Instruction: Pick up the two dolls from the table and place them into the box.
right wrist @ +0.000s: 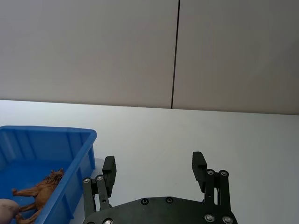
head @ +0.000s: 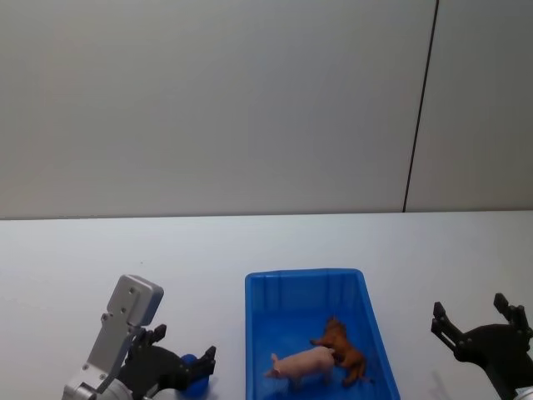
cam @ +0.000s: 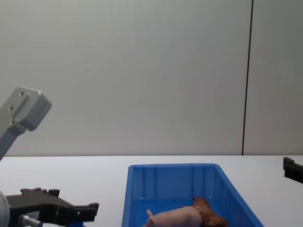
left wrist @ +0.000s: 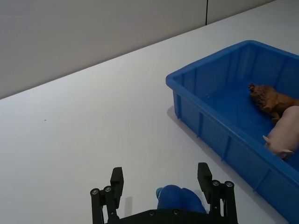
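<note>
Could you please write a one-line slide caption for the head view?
Pink pig and brown lion lie in the blue box; open left gripper and right gripper flank it.

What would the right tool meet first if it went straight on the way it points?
Probably nothing: ahead of the open right tool lies bare table, then the far wall. The box sits off to its left side.

White table (head: 75,250), flat, wide. Blue box (head: 260,333) resting directly on it, between the two sets of fingers, nearer the left fingers (head: 208,358). Small blue object (left wrist: 180,198) between those.
</note>
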